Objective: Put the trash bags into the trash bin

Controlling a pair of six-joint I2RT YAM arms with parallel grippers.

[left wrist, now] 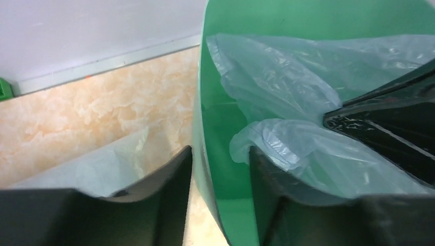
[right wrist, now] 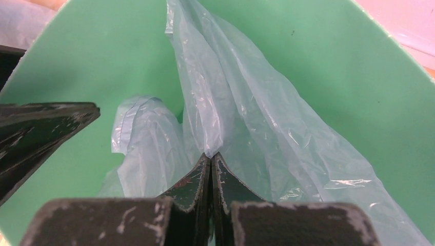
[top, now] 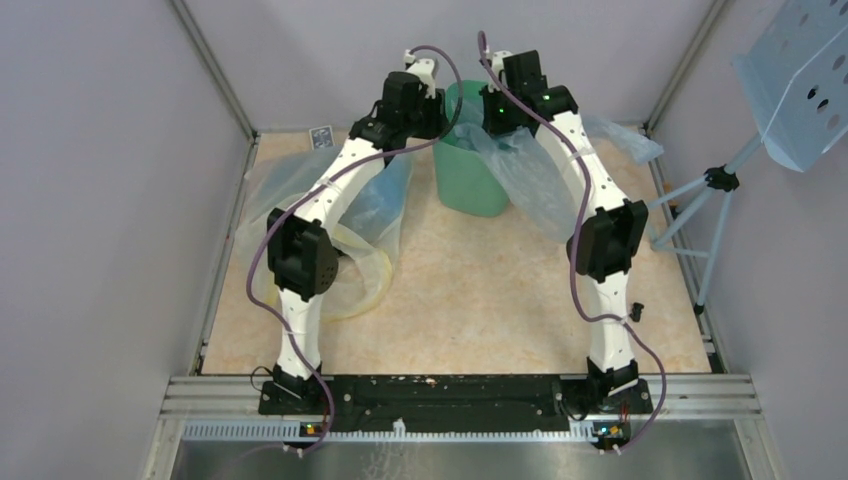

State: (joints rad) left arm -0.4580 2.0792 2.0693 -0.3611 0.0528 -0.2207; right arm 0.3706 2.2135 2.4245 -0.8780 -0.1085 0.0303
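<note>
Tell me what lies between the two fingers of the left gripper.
The green wall of the bin. The left wrist view shows the left gripper with one finger outside it and one inside, beside the blue bag.

From above, left hand (left wrist: 219, 151) and right hand (right wrist: 210, 155) lost under the wrist housings (top: 410, 100), along with most of the trash bin (top: 470, 185) rim. Bin base out of sight in both wrist views. Lower end of the light-blue trash bag (right wrist: 246, 113) buried inside the bin. Too tiny to identify: small dark item (top: 320, 137) at the bench (top: 480, 290) far-left corner.
</note>
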